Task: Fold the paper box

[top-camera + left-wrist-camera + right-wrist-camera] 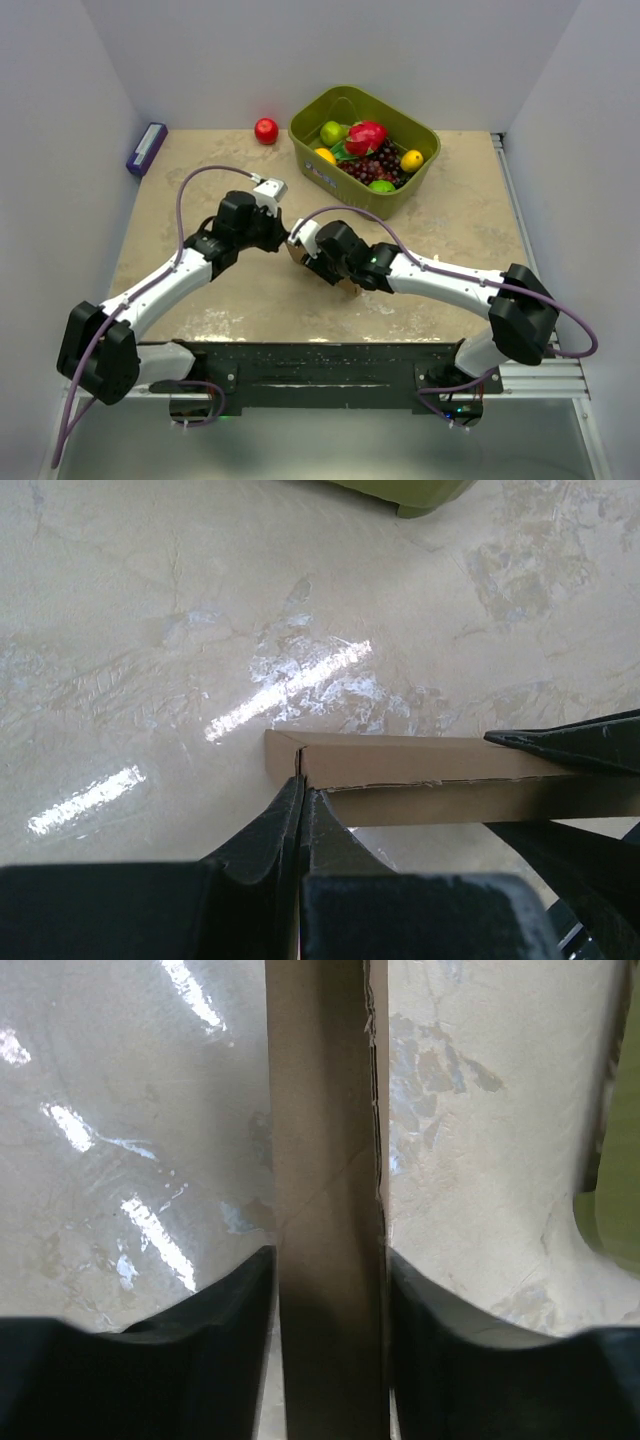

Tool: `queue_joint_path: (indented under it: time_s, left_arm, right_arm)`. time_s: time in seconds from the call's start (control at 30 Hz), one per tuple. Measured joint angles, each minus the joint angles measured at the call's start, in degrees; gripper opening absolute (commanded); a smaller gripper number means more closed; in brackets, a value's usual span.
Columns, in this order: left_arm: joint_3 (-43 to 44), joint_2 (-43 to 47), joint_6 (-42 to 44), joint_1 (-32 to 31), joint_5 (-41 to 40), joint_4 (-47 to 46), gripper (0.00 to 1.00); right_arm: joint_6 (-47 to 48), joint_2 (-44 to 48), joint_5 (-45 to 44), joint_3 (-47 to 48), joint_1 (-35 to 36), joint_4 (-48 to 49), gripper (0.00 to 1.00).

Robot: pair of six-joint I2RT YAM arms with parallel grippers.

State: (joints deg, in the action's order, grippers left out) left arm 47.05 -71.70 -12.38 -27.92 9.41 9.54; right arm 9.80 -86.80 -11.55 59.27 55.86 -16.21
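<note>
The paper box is plain brown cardboard, between both grippers at the table's middle. In the top view only small bits of it [346,288] show under the right wrist. My left gripper [278,236] is shut on a thin corner flap of the box [420,763], its fingers [262,830] pressed together on the edge. My right gripper [306,250] is opening around a narrow box panel [325,1160] that stands between its two fingers [440,1310]. The right gripper's fingers [580,742] also show in the left wrist view, on either side of the box's far end.
A green basket [310,160] full of toy fruit stands at the back, just beyond the grippers; its edge shows in the left wrist view [410,494]. A red apple [266,130] lies left of it. A purple block [146,148] lies at the back left edge.
</note>
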Motion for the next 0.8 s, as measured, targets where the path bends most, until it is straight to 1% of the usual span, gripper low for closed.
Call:
queue_joint_path:
  time_s: [0.03, 0.1, 0.2, 0.37, 0.4, 0.57, 0.8]
  left_arm:
    - [0.3, -0.3, 0.0, 0.0, 0.0, 0.1, 0.0]
    - [0.8, -1.0, 0.1, 0.0, -0.3, 0.2, 0.0]
    - [1.6, -1.6, 0.2, 0.1, -1.5, 0.9, 0.0]
    - [2.9, -2.5, 0.2, 0.3, -3.7, 2.2, 0.0]
    - [3.0, -2.6, 0.2, 0.4, -3.9, 2.4, 0.0]
    - [3.7, -3.0, 0.2, 0.4, -4.8, 3.3, 0.0]
    - [5.2, -3.9, 0.2, -0.6, -5.9, 4.6, 0.0]
  right_arm:
    - [-0.2, 0.1, -0.2, 0.0, -0.1, 0.0, 0.64]
    - [-1.1, 1.0, -0.4, 0.0, -0.2, -0.5, 0.68]
    - [-2.6, 3.3, -0.1, 0.2, -0.3, -2.4, 0.71]
    - [-8.2, 7.5, -0.5, 3.3, -0.3, -6.6, 0.72]
    - [-8.7, 7.6, -0.8, 3.5, -0.3, -6.9, 0.71]
    - [-18.1, 9.4, -5.5, 7.2, -0.3, -14.1, 0.68]
    - [-29.4, 11.7, -10.5, 9.2, -0.4, -24.0, 0.58]
